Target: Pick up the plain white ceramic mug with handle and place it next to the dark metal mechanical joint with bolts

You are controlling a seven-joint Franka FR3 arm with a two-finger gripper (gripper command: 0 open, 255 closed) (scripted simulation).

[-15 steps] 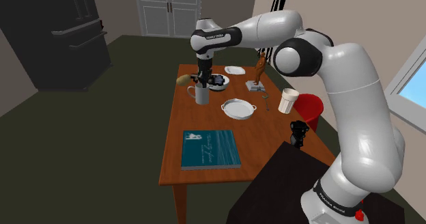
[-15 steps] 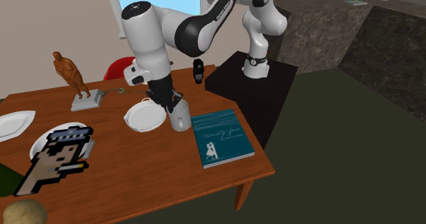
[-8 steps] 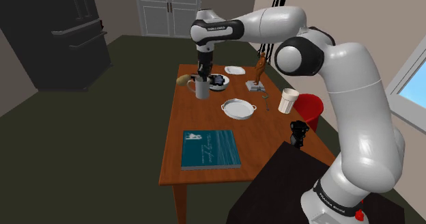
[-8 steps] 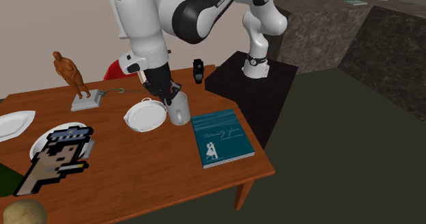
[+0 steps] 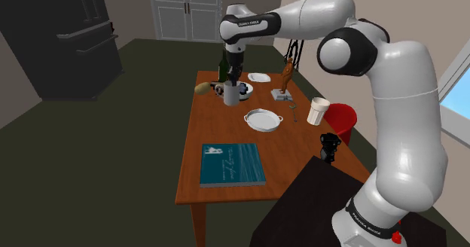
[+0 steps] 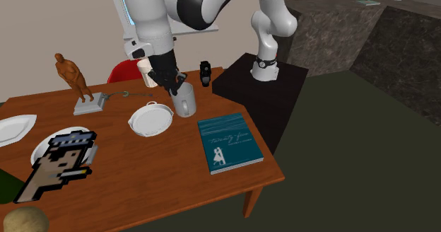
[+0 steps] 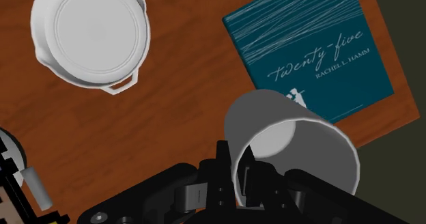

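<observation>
the gripper [image 7: 235, 173] is clamped on the white mug's [image 7: 290, 147] rim, holding it above the table [image 7: 177, 79]. lift looks done; next, carry it to the dark joint [image 6: 205, 73] by the stand and lower it alongside.

This is looking like a dining room in a home: a wooden table [image 5: 220, 132] is carrying white dishes [image 5: 262, 120], a book [image 5: 232, 164] and a brown figurine [image 5: 286, 76]. White panelled doors [image 5: 184, 10] are standing beyond the table's far end, and a red chair [image 5: 343, 121] is sitting just beside it.

Wooden table [image 5: 226, 129], dark floor [image 5: 113, 155], black cabinet [image 5: 53, 42], perhaps white double door [image 5: 184, 8] behind.
</observation>
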